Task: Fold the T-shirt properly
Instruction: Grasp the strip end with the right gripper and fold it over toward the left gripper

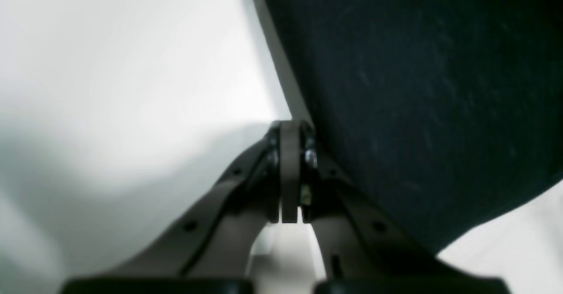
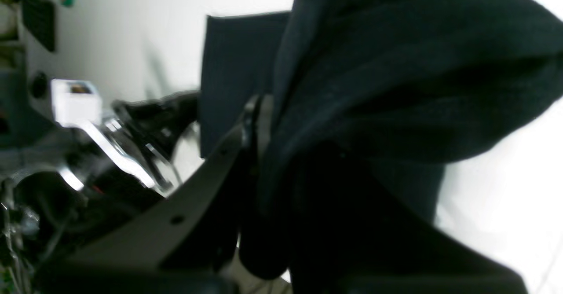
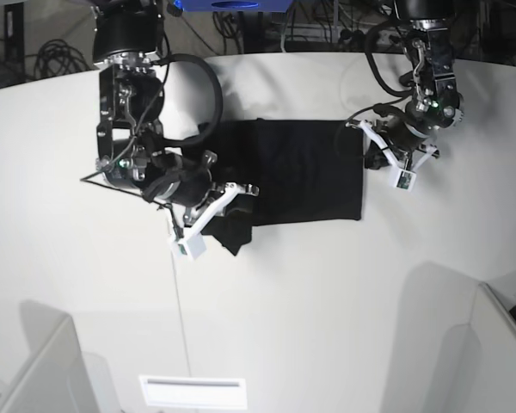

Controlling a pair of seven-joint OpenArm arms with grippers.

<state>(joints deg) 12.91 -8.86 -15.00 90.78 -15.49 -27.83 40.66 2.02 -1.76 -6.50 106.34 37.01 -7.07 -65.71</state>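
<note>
The black T-shirt (image 3: 301, 172) lies as a flat folded rectangle in the middle of the white table (image 3: 327, 301). Its left part is lifted off the table in loose folds. My right gripper (image 3: 230, 215) is shut on that part; in the right wrist view the black cloth (image 2: 396, 65) drapes thickly over the gripper (image 2: 264, 122) and hides one finger. My left gripper (image 3: 366, 144) sits at the shirt's right edge. In the left wrist view its fingers (image 1: 290, 129) are pressed together with nothing between them, and the T-shirt (image 1: 418, 87) lies just to their right.
Cables (image 3: 52, 52) run along the back of the table. A white slotted plate (image 3: 192, 391) sits near the front edge. Grey partitions stand at the front left (image 3: 34, 370) and front right (image 3: 499, 344). The other arm (image 2: 132, 131) shows blurred in the right wrist view.
</note>
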